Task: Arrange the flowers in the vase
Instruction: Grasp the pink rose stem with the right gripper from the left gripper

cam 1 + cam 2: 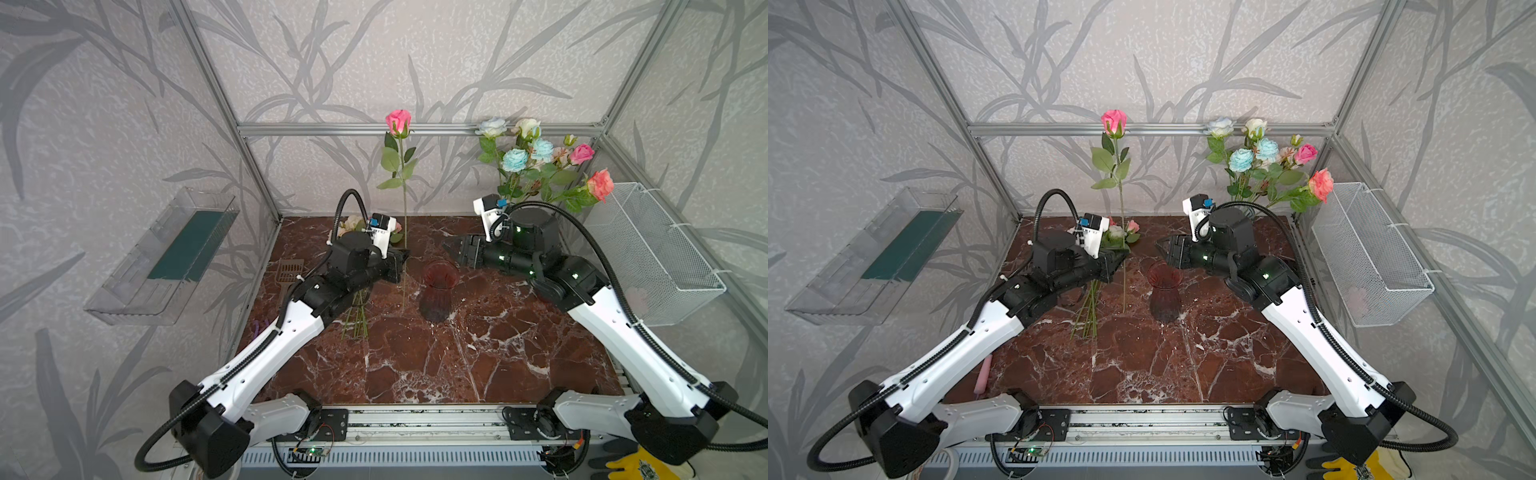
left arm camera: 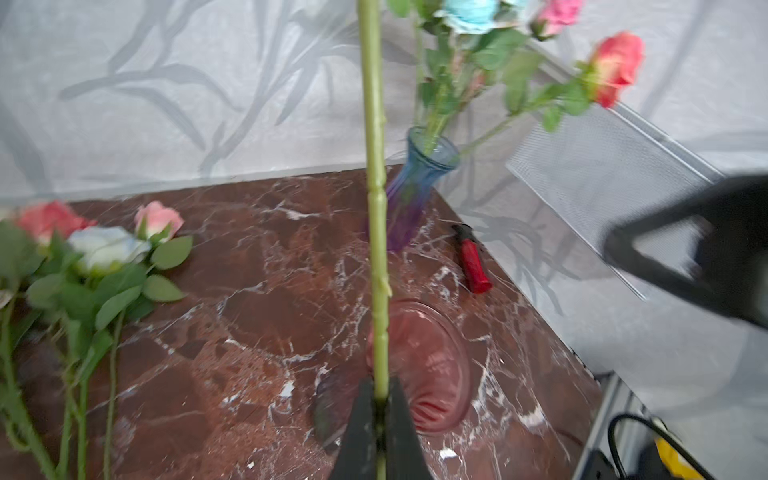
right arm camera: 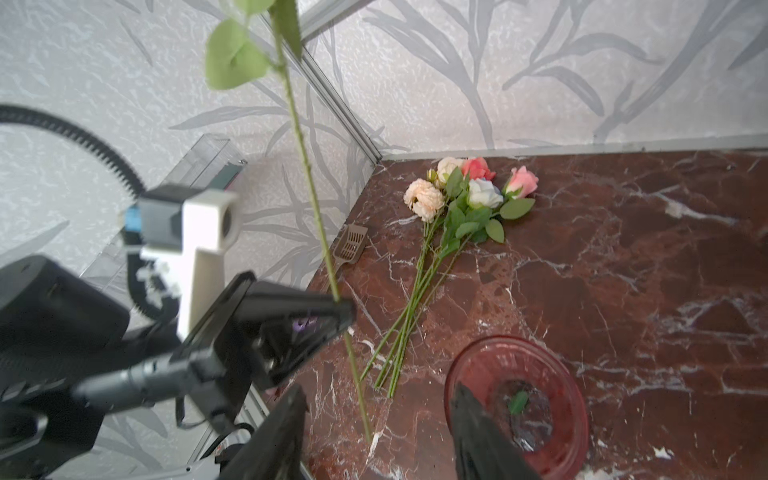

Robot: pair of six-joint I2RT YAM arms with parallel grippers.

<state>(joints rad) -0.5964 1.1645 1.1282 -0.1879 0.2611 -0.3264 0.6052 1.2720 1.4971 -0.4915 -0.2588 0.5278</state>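
A pink rose (image 1: pixel 398 121) stands upright on a long green stem (image 2: pixel 376 208), and my left gripper (image 1: pixel 404 259) (image 2: pixel 381 390) is shut on that stem low down. The stem's lower end (image 3: pixel 368 438) hangs close to the tabletop, just left of an empty red glass vase (image 1: pixel 440 277) (image 1: pixel 1163 277). My right gripper (image 1: pixel 449 246) (image 3: pixel 380 390) is open above the vase's far side, holding nothing. Several more flowers (image 3: pixel 457 195) (image 1: pixel 1117 232) lie flat in a bunch at the back left. A blue vase (image 2: pixel 419 183) at the back right holds several flowers (image 1: pixel 536 158).
A red-handled tool (image 2: pixel 473 262) lies between the two vases. A brown slotted scoop (image 1: pixel 289 270) lies by the left wall. A white wire basket (image 1: pixel 652 253) hangs on the right wall, a clear plastic shelf (image 1: pixel 166 253) on the left wall.
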